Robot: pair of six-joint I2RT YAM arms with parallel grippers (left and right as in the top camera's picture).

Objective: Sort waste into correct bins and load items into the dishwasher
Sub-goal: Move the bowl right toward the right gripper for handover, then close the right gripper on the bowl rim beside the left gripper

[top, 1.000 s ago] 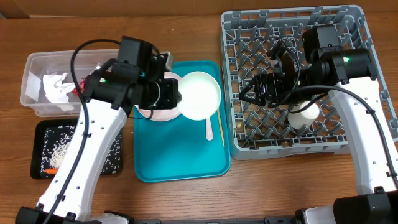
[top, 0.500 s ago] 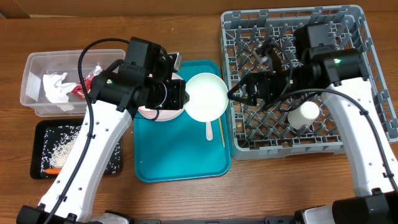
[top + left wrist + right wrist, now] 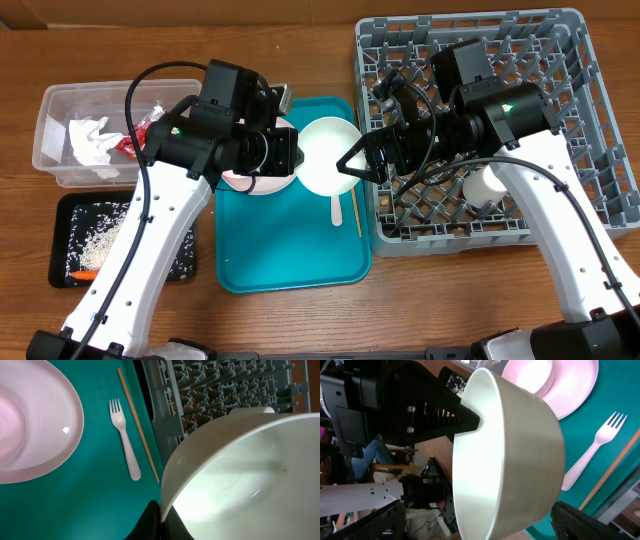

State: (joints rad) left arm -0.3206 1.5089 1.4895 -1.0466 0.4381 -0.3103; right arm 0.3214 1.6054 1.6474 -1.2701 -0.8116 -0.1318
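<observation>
My left gripper is shut on the rim of a white bowl and holds it tilted above the teal tray; the pinch shows in the left wrist view. My right gripper is open at the bowl's right side, at the edge of the grey dish rack. In the right wrist view its fingers straddle the bowl without closing. The pink plate, white fork and chopstick lie on the tray. A white cup sits in the rack.
The teal tray lies between the arms. A clear tub at far left holds napkins and a red wrapper. The black tray below it holds rice and a carrot.
My right arm has swung left from over the cup in the rack to the bowl. My left arm shifted the bowl slightly right, then held still.
</observation>
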